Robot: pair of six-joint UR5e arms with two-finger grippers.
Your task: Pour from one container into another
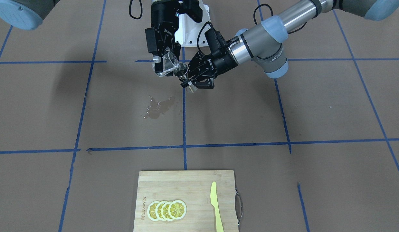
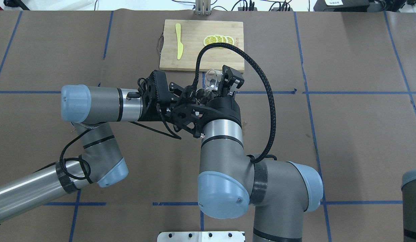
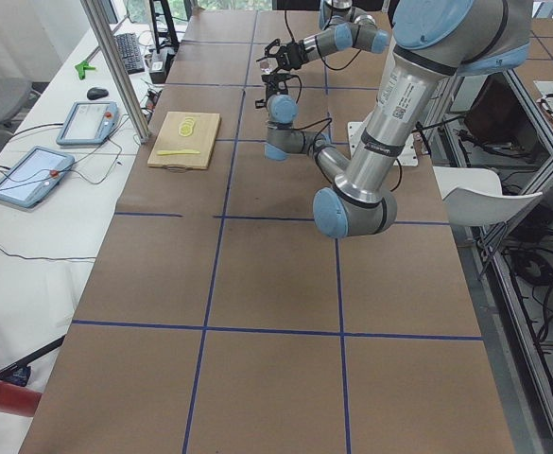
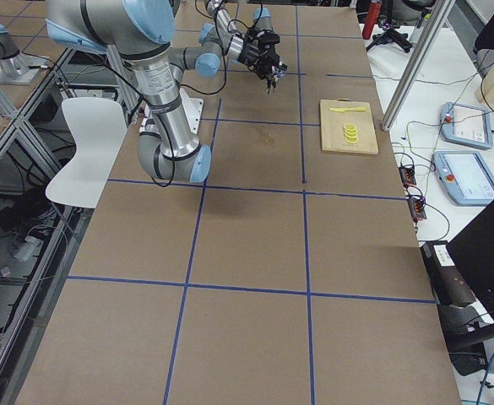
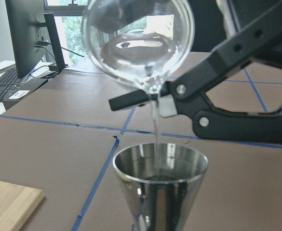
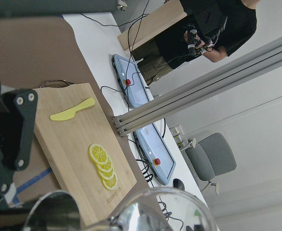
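Both grippers meet in the air over the table [image 1: 315,106], well back from the cutting board [image 1: 186,193] toward the robot's base. Right gripper [image 1: 167,62] pinches the glass cup [image 5: 138,45], tipped mouth-down, its lip just above the jigger [image 5: 160,185]. Left gripper [image 1: 186,82] is clamped on the jigger at its narrow waist, holding it upright, off the table. A thin stream of clear liquid [image 5: 155,120] runs from the cup's lip into the jigger's upper cone. A wet patch [image 1: 159,108] lies on the brown paper between the board and the grippers. On the board: four overlapping lemon slices [image 1: 167,210] and a yellow knife [image 1: 215,206] well apart from them. White lettering on both gripper bodies reads ROBOTIQ. The mark burned into the board's edge beside the slices is too small to read. A person [image 6: 213,29] in black is beyond the board's far side.
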